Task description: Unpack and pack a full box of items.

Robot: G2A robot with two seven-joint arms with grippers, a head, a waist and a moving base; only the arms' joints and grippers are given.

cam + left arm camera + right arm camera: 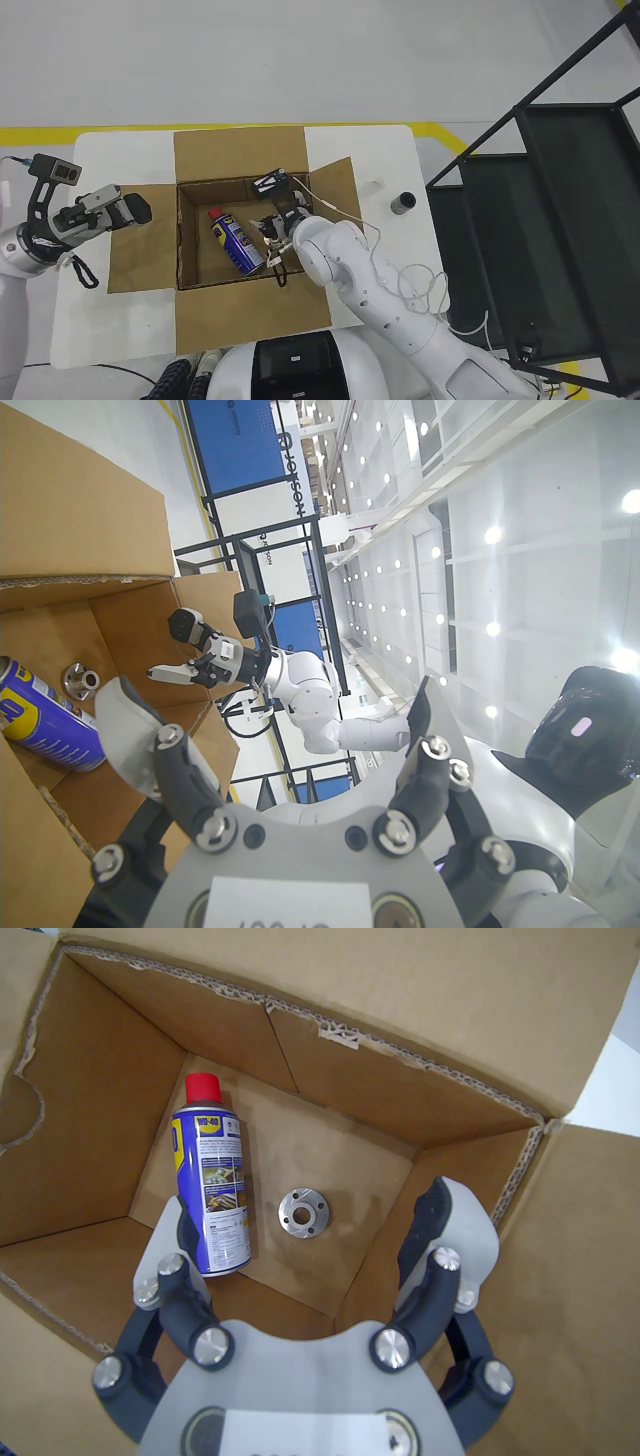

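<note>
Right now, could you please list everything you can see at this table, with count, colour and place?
brown cardboard box: one, flaps open, on the table.
white table: one, under the box.
blue spray can with a red cap: one, lying on the box floor.
round metal flange: one, silver, on the box floor beside the can, not touching it.
small dark cylinder: one, on the table outside the box.
black metal rack: one, on the floor beside the table.
yellow floor line: one, beyond the table.
left gripper: one, grey and black, open, by the box's side flap.
right gripper: one, grey and black, open, above the box floor.
</note>
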